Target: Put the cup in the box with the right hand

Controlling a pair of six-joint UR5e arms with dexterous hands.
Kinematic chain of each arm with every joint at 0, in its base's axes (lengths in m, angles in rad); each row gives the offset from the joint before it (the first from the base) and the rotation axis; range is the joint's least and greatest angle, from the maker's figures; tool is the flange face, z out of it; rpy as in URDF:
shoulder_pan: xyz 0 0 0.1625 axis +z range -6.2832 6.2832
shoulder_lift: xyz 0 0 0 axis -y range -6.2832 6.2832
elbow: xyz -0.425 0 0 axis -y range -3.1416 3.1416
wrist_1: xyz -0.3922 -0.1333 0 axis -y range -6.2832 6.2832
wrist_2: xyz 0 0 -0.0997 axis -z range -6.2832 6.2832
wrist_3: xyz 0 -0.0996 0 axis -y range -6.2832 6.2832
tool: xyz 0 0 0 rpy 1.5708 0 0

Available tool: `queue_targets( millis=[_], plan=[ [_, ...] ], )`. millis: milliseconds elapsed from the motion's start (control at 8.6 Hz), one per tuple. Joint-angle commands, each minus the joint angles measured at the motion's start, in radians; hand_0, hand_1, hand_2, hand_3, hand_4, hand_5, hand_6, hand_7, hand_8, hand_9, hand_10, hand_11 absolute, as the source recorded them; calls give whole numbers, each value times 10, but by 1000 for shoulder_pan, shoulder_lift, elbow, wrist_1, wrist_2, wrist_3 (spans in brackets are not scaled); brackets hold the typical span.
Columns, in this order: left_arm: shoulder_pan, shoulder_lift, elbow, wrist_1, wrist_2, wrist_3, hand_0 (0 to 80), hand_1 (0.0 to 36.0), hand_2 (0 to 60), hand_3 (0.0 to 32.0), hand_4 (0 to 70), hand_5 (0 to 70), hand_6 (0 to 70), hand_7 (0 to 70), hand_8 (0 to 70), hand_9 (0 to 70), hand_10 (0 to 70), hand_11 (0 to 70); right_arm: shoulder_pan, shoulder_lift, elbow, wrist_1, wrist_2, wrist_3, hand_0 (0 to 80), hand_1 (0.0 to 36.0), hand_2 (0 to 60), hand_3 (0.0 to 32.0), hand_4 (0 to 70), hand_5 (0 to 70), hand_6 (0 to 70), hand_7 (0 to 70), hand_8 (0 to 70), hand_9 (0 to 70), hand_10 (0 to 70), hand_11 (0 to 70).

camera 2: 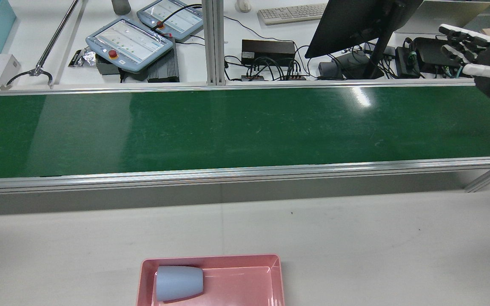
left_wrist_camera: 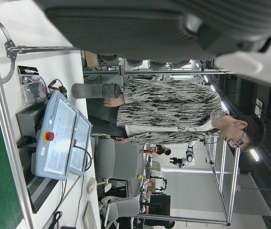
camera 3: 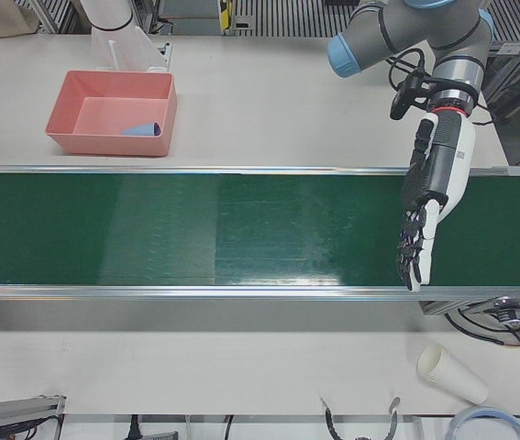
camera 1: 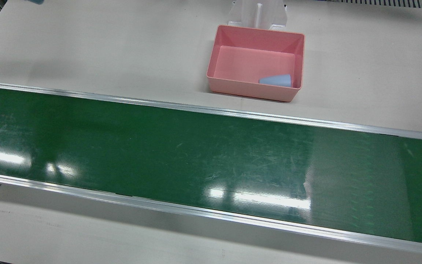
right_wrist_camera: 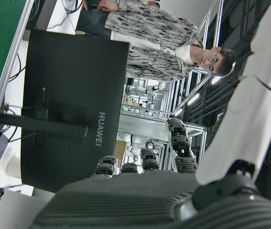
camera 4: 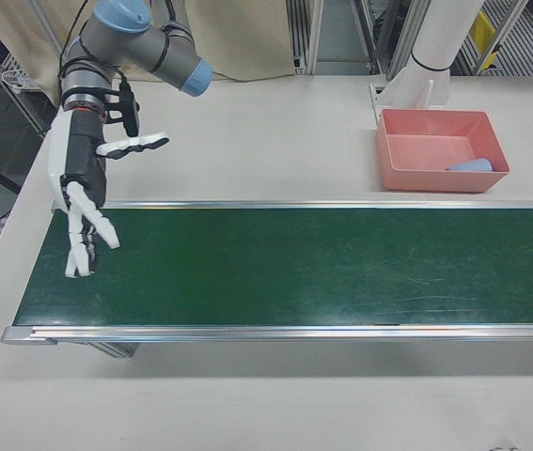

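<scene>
Cup (camera 1: 276, 80) lies sideways in box (camera 1: 255, 33); both hands' (camera 4: 83, 202) (camera 3: 429, 202) fingers spread, empty; left apparently flatter.

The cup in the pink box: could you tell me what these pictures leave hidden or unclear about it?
- Rear view: the frame's bottom edge cuts off the near part of the box, though the cup shows whole.
- Front view: the box's near wall hides the cup's underside.
- Left-front and right-front views: the cup is too small for any detail.

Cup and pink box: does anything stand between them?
Nothing does. The cup already lies on its side inside the pink box; the right hand hangs open over the far end of the belt.
</scene>
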Motion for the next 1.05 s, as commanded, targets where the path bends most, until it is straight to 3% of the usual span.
queue_targets(
  millis=[0, 930],
  plan=[
    [0, 0, -2, -1, 0, 0, 0, 0, 0, 0, 0, 0, 0, 0, 0, 0, 0, 0, 44, -3, -119, 64, -10, 4, 475, 146, 41, 0, 0, 44, 42, 108, 0, 19, 43, 79],
    [0, 0, 0, -1, 0, 0, 0, 0, 0, 0, 0, 0, 0, 0, 0, 0, 0, 0, 89, -1, -117, 61, -10, 3, 469, 131, 24, 0, 20, 41, 45, 128, 6, 30, 34, 65]
  ],
)
